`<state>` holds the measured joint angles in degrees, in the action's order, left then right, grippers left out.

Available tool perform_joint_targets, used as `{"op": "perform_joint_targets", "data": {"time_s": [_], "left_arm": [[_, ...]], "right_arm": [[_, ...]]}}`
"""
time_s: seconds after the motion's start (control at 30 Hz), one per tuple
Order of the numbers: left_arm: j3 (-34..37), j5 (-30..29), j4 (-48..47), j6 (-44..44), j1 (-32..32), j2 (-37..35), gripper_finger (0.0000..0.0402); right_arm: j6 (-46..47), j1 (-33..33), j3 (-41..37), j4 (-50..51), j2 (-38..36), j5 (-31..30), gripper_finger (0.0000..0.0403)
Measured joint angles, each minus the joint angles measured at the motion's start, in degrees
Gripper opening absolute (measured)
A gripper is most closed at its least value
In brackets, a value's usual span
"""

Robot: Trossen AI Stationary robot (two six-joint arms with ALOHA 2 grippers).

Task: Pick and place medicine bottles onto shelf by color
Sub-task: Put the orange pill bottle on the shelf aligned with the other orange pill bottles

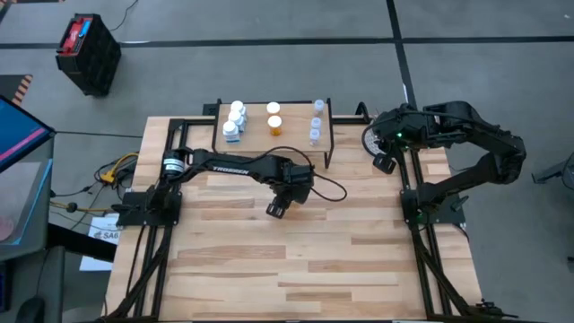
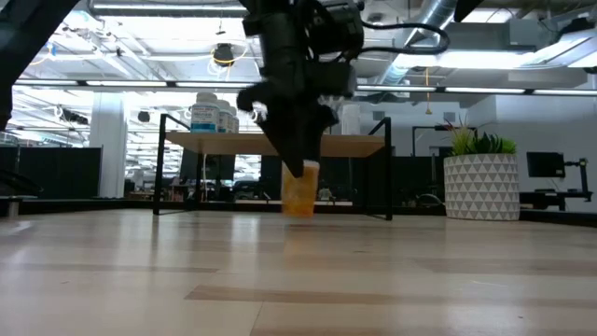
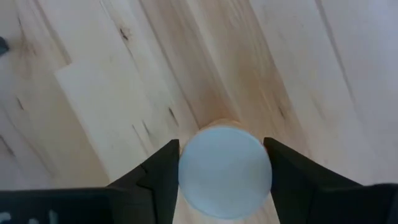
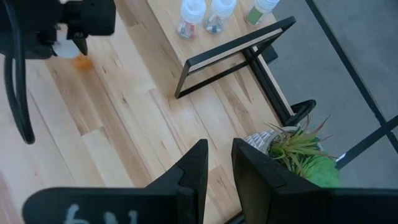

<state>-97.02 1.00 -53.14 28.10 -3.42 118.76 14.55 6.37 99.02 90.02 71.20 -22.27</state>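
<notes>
left claw [image 3: 225,171] is down over the orange bottle [image 3: 225,177] held just above the surface [image 1: 269,269] in front of the shelf [image 1: 296,135], white cap snug between both fingers, touching, so grasping it. right claw [image 4: 217,165] waits partly open and empty near the plant pot [image 4: 273,140].

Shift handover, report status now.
Left gripper straddling the orange bottle just above table, cap between fingers. Right gripper partly open, parked by plant pot. Shelf approach unobstructed.

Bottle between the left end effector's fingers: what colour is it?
Orange bottle with a white cap; the low view shows its colour best.
</notes>
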Motion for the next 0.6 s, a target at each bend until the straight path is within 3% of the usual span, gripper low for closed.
{"op": "perform_joint_targets", "data": {"time_s": [0.17, 0.43, 0.6], "left_arm": [[-7.37, -0.15, -10.6, 1.44, -0.07, -0.14, 0.0192], [-21.39, -0.18, -26.55, 4.41, -0.28, -0.17, 0.0174], [-26.88, 0.44, -29.95, 5.15, -1.82, -1.43, 0.0186]], "right_arm": [[0.0, 0.01, 0.0, -0.01, 0.0, -0.01, 0.0095], [0.02, 0.01, 0.0, 0.0, 0.0, -0.03, 0.0095], [0.02, 0.0, 0.0, 0.0, 0.0, -0.03, 0.0095]]}}
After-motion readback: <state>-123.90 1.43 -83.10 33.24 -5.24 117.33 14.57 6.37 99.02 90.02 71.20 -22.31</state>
